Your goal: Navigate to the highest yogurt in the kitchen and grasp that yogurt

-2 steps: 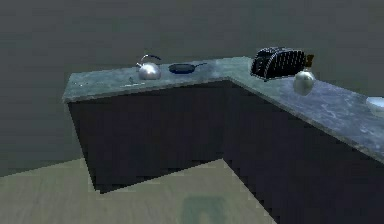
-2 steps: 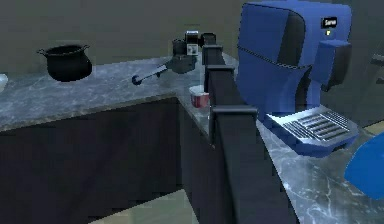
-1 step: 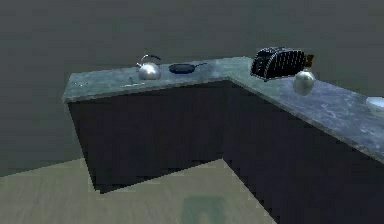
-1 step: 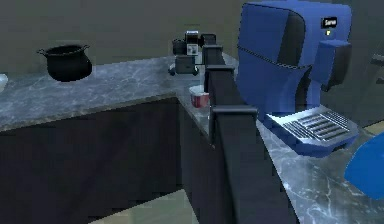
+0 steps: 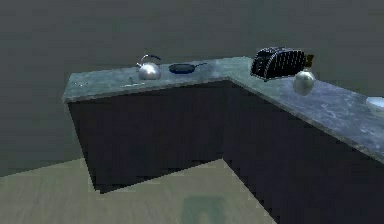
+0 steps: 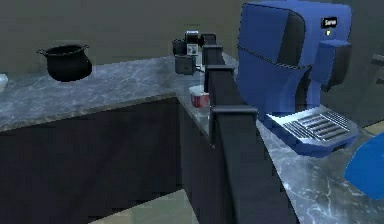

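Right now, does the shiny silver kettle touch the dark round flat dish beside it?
Apart. The forward view shows bare grey counter between the silver kettle and the dark dish.

This is a kitchen. An L-shaped, stone-topped surface over dark cabinets carries a kettle, a dark pan and a toaster. In the arm side view, a black pot and a blue coffee machine stand on similar stone.
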Motion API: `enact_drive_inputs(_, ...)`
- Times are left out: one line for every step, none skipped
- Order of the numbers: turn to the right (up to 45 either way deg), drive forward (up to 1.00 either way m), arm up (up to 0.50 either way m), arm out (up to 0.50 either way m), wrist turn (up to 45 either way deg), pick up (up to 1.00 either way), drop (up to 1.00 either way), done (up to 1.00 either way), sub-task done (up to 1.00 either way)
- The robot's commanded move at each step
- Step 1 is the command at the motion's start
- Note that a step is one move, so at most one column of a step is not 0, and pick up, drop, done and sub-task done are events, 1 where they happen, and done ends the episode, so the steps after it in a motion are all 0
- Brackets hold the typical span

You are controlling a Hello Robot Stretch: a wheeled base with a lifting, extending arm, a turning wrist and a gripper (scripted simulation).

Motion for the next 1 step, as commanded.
enact_drive_inputs(0.0,0.0,-0.08,0.0,0.0,0.0,0.0,0.0,0.0)
